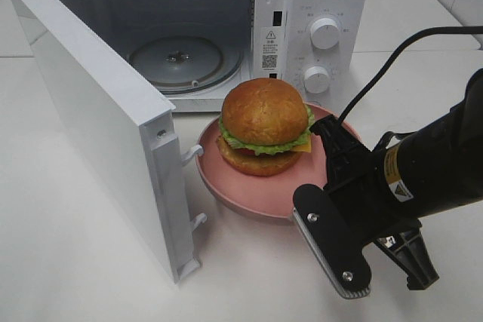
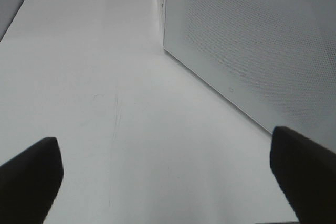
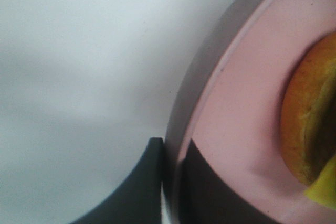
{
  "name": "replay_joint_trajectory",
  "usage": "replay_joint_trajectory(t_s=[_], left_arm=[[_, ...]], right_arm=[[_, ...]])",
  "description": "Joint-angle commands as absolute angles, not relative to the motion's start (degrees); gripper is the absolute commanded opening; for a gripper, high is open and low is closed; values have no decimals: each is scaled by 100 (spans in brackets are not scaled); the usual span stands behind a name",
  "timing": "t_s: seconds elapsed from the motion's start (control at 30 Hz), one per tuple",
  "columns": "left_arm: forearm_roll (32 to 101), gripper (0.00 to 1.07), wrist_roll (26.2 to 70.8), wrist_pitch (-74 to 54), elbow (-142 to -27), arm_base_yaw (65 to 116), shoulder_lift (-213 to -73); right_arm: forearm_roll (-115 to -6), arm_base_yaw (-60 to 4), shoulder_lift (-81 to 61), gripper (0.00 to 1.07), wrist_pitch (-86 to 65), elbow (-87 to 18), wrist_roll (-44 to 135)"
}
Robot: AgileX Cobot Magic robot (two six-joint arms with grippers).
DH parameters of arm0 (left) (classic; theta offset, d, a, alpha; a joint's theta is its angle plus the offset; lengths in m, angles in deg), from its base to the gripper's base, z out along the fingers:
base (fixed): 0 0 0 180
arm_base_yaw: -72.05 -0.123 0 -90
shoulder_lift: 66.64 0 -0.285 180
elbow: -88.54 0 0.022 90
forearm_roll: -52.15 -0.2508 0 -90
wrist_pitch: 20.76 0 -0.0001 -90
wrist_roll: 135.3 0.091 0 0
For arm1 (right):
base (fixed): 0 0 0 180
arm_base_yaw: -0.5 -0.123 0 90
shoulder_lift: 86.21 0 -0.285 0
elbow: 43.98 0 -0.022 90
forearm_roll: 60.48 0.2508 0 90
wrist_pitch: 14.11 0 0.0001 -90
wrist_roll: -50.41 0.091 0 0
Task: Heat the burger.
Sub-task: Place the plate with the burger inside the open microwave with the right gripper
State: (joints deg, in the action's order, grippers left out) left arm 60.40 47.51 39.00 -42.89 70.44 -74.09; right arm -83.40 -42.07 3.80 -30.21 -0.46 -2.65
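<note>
Right gripper (image 3: 170, 156) is clamped on the rim of the pink plate (image 1: 249, 186), one finger on either side of the edge. Burger (image 1: 264, 126) sits on that plate, held up off the white table (image 1: 75, 262), just in front of the microwave (image 1: 324, 5), whose door (image 1: 98, 111) is swung wide. Left gripper (image 2: 168, 182) hangs over bare table beside a white dotted panel (image 2: 252, 40), fingers far apart, holding nothing.
</note>
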Motion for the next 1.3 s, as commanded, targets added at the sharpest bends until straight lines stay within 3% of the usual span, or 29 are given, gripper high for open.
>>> replay_joint_trajectory(t_s=[0.03, 0.4, 0.73, 1.3], left_arm=[[6080, 100, 4723, 3860, -4272, 7038, -7369], [6080, 100, 4723, 3860, -4272, 7038, -7369], [6080, 100, 4723, 3860, -4272, 7038, -7369], [6080, 100, 4723, 3860, -4272, 7038, -7369]], right_arm=[[-8036, -3972, 300, 0, -2602, -114, -837], [-6134, -3428, 300, 0, -2138, -149, -3381], [-4719, -3371, 300, 0, -2167, -246, -4871], [-4678, -3302, 317, 0, -2705, -693, -4917]])
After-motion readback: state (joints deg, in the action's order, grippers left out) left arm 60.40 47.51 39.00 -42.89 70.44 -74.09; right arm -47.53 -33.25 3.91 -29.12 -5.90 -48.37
